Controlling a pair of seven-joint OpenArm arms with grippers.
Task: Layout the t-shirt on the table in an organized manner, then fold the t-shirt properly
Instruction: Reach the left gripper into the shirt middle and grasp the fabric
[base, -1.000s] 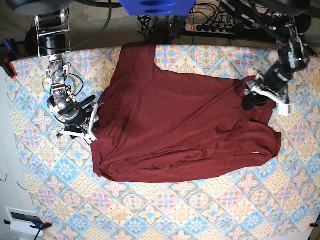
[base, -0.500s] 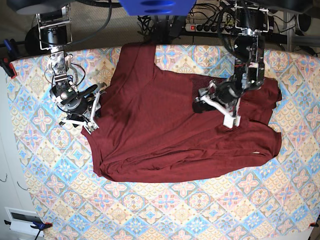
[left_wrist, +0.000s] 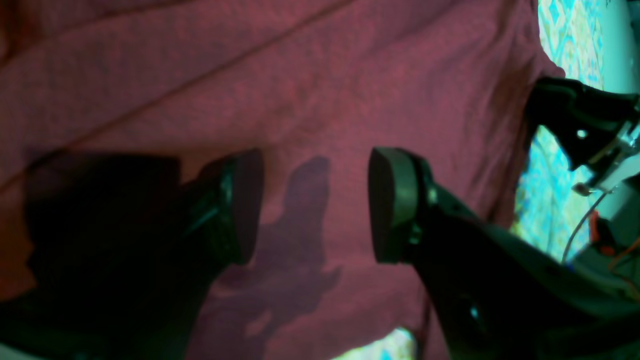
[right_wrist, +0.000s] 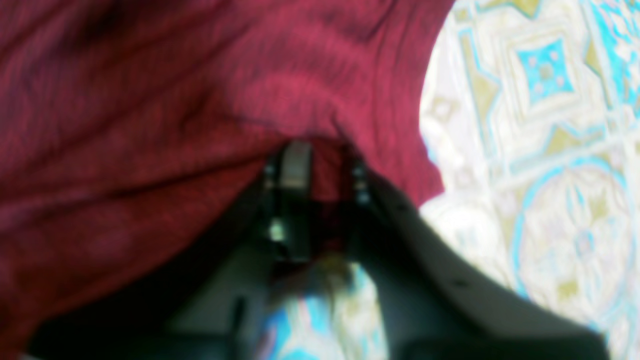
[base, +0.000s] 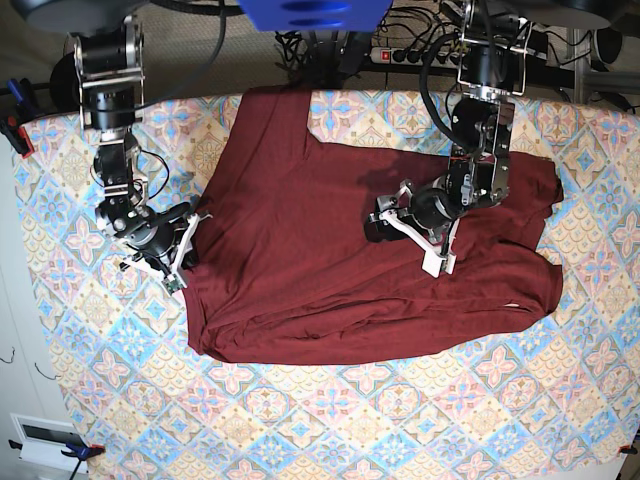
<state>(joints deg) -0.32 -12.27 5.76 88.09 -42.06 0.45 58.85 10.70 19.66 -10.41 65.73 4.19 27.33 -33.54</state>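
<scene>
Maroon t-shirt rumpled across frame centre on the surface. Right hand pinches its left edge; left hand hovers spread over mid-fabric. Pull edge outward slowly, keeping cloth taut.

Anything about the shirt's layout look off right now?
Yes. The t-shirt lies skewed and bunched on the table: one part juts toward the far edge, and folds pile up along its near hem. The right pincer pinches its edge; the left pincer hovers open.
</scene>
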